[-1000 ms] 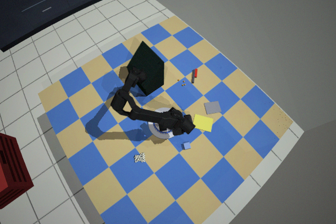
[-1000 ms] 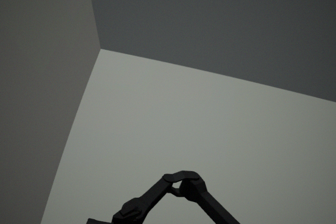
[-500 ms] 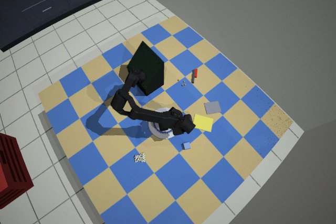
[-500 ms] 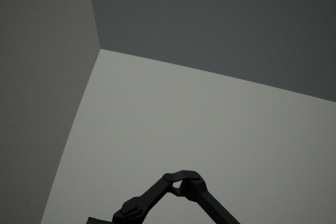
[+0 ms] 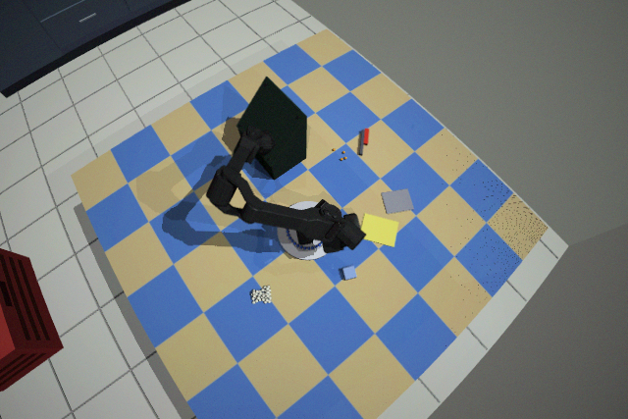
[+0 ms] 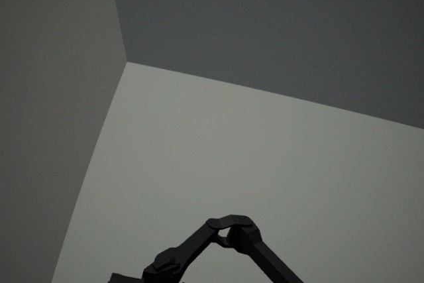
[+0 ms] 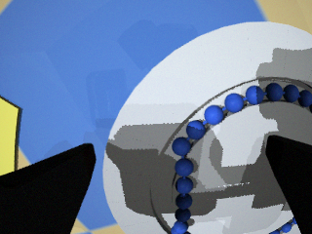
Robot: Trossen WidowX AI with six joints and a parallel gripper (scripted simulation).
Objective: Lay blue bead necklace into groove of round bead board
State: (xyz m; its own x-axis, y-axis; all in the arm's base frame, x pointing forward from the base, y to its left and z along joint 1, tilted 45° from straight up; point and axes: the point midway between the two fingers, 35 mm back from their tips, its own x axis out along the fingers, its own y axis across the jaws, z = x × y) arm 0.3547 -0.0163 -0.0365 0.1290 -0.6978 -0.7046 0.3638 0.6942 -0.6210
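The blue bead necklace (image 5: pixel 293 241) (image 7: pixel 214 115) lies on the white round bead board (image 5: pixel 304 256) (image 7: pixel 195 73). In the wrist view its upper arc follows the groove. Its left run bends inward, with a gap between the beads and the groove's outer line, and seems to lie on the inner edge. A few more beads show at the bottom right; the rest is out of view or hidden. My gripper (image 7: pixel 182 150) is open and empty above the board, its fingers wide apart on either side of the left run. In the top view the arm hides the fingers and part of the board.
A yellow square (image 5: pixel 380 230) (image 7: pixel 7 134) and a grey square (image 5: pixel 397 200) lie beside the board. A small blue cube (image 5: pixel 348 273) and a cluster of white beads (image 5: pixel 261 294) lie nearby. A red-and-grey tool (image 5: pixel 365 136) and a dark block (image 5: pixel 284 125) are farther off.
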